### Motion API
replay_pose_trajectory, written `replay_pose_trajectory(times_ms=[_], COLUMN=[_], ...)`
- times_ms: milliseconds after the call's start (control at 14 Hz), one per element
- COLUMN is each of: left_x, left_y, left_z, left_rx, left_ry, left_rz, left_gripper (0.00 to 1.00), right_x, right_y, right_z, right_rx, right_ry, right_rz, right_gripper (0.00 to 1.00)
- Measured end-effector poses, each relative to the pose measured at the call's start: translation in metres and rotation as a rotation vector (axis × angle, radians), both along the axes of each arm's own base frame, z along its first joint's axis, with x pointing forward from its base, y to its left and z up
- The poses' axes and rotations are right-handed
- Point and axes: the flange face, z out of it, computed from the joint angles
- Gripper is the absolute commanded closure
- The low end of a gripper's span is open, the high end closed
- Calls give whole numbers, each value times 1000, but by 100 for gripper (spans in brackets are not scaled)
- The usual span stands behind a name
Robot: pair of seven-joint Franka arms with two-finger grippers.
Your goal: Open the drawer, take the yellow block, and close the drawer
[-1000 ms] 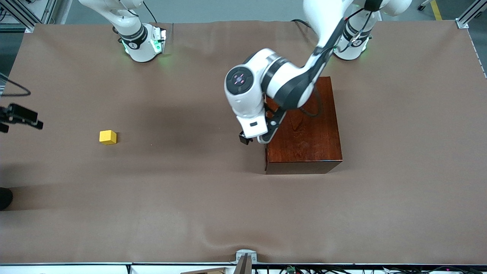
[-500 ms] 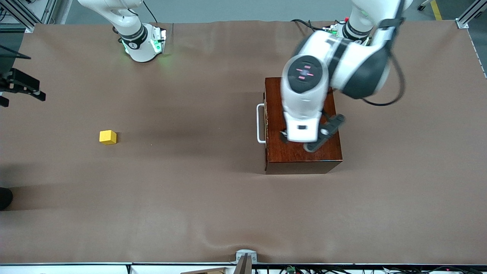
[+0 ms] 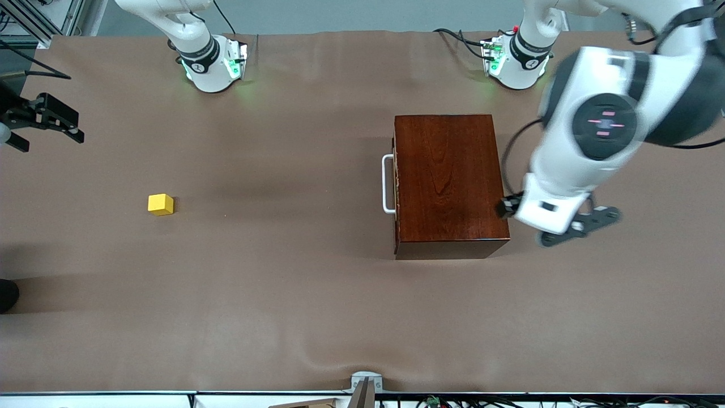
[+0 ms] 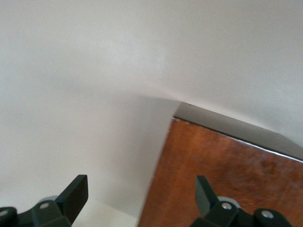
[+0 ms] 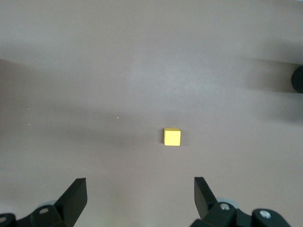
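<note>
The dark reddish-brown wooden box [image 3: 447,181] stands toward the left arm's end of the table. Its drawer is pushed in, and only the white U-shaped handle [image 3: 388,184] shows on the side facing the right arm's end. The yellow block [image 3: 160,204] lies on the brown table cover toward the right arm's end, and also shows in the right wrist view [image 5: 172,137]. My left gripper [image 3: 544,218] is open and empty, up over the box's edge at the left arm's end; the box corner [image 4: 227,170] lies under it [image 4: 141,198]. My right gripper [image 3: 42,119] [image 5: 139,198] is open and empty, high above the block.
The brown cover [image 3: 283,283] spans the whole table, with a ripple near the front edge. A black round object [image 3: 7,294] sits at the table's edge at the right arm's end, nearer the front camera than the block, and also shows in the right wrist view [image 5: 298,78].
My left arm has swung from the drawer handle, over the box top, to the box's edge at the left arm's end. The handle is uncovered, the drawer shut. My right gripper drifted toward the bases.
</note>
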Motion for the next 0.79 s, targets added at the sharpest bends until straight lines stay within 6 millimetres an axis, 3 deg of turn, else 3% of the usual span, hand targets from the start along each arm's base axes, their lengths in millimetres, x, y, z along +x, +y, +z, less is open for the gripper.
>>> replay_pose_trajectory(times_ms=[357,643,786], left_x=[-12,-10,-13], left_y=[50,117,136], left_z=[52,73,79], left_rx=[-33,-99,-116], left_ry=[-9,-6,0], left_rz=[-137,-231,-243], left_gripper=[0,0,0], right_x=[-1,-1,-1], right_y=[-1,-2,-2], right_z=[6,6,6], right_rx=[0,-2,-2], right_ry=[-17,-18,-18], right_rz=[-2,-3,-3], right_gripper=[0,0,0])
